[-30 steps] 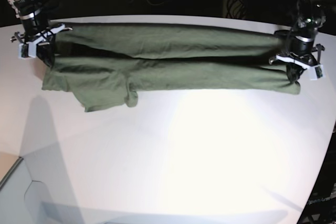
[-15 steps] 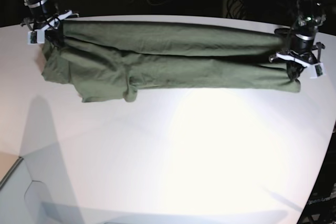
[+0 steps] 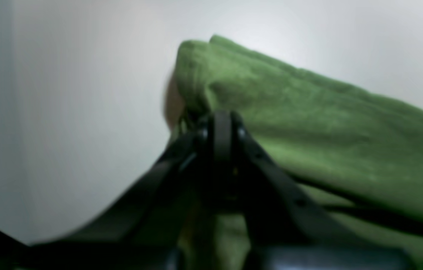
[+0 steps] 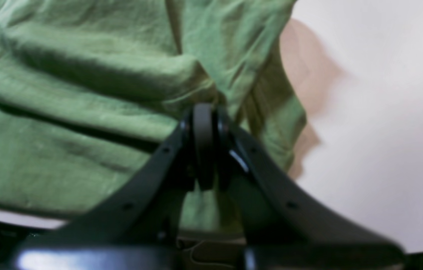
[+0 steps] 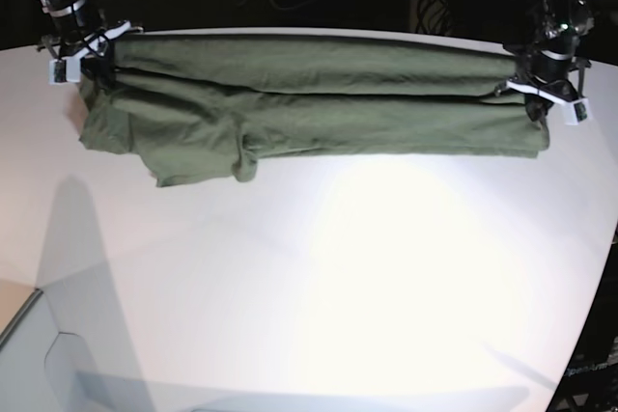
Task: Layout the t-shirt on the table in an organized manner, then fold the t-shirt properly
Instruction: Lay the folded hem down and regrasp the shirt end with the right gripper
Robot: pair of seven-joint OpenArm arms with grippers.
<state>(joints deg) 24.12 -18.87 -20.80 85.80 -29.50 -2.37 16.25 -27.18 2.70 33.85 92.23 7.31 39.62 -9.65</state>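
T-shirt (image 5: 309, 108) stretched across the table's (image 5: 338, 287) far edge.
Left gripper (image 5: 541, 94) and right gripper (image 5: 82, 53) each pinch one end.

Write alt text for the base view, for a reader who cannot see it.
An olive-green t-shirt is stretched sideways across the far part of a white table, each end pinched by a shut gripper: the right gripper at the picture's left, the left gripper at its right. One sleeve lies flat toward the viewer.

The t-shirt (image 5: 309, 108) hangs stretched between the left gripper (image 5: 541, 94) and right gripper (image 5: 85, 57) over the table (image 5: 338, 277).
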